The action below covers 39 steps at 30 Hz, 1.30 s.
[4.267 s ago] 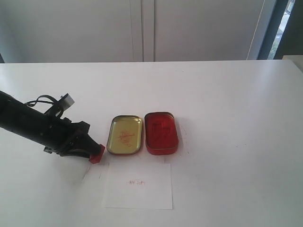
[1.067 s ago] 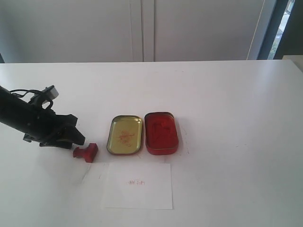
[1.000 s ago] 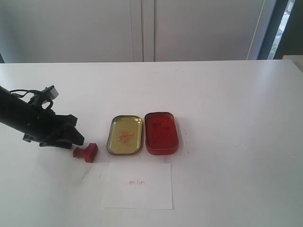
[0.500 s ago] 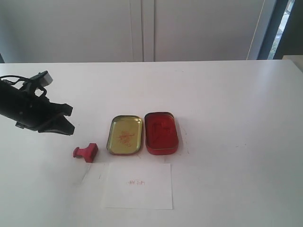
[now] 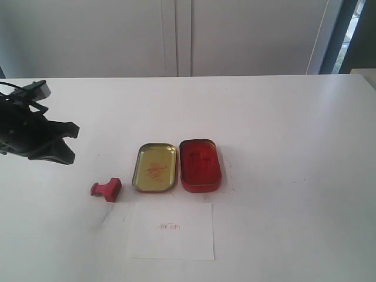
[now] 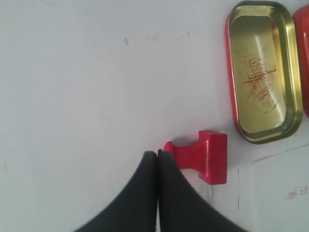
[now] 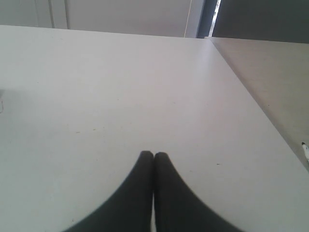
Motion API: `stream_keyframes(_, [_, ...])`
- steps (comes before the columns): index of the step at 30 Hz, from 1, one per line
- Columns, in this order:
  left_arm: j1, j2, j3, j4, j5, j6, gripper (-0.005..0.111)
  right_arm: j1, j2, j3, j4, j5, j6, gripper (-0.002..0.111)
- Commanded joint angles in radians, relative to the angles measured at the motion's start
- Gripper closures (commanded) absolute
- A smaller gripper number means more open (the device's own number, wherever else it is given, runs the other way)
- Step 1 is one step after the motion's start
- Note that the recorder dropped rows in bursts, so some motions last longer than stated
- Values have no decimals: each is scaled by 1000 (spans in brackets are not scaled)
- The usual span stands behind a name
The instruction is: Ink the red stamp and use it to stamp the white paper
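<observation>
You see a smooth, matte white worktop [image 5: 282,117] in front of pale cabinet doors. Low and left of centre in the exterior view, the red stamp [image 5: 106,190] lies tipped on its side. It is glossy red plastic, a rounded knob joined to a flat rectangular block. To its right sit two oval tin halves, touching side by side. One is a gold-coloured lid [image 5: 155,167] with a shiny inside marked by faint red scribbles. The other is a red ink-pad tin [image 5: 200,164] with a rough, uneven pad. Just below them the white paper [image 5: 171,231] lies flat, a thin plain sheet with a small faint red imprint near its middle.

Your left pincer [image 6: 157,154] is black, with tapered fingers pressed together and nothing between them. In the exterior view it sits at the left edge, above and left of the stamp and well apart from it. The stamp's knob end points toward it.

Your right pincer [image 7: 153,155] is also closed tight and empty over bare worktop.
</observation>
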Motion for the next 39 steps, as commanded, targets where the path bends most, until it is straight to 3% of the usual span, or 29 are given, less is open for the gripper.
stream_keyframes(1, [2,-58,23,74,-14,-78,107,-3,-6,6,-8,-14,0,108])
stream_keyframes(7, [2,-150,102,184,-73,-178,107,-3,-6,6,-8,-14,0,108])
stream_keyframes(14, [2,-291,222,188,-144,-167,107,-3,-6,6,-8,-14,0,108])
stream_keyframes(39, [2,-376,229,194,-128,21,107,-3,-6,6,-8,-14,0,108])
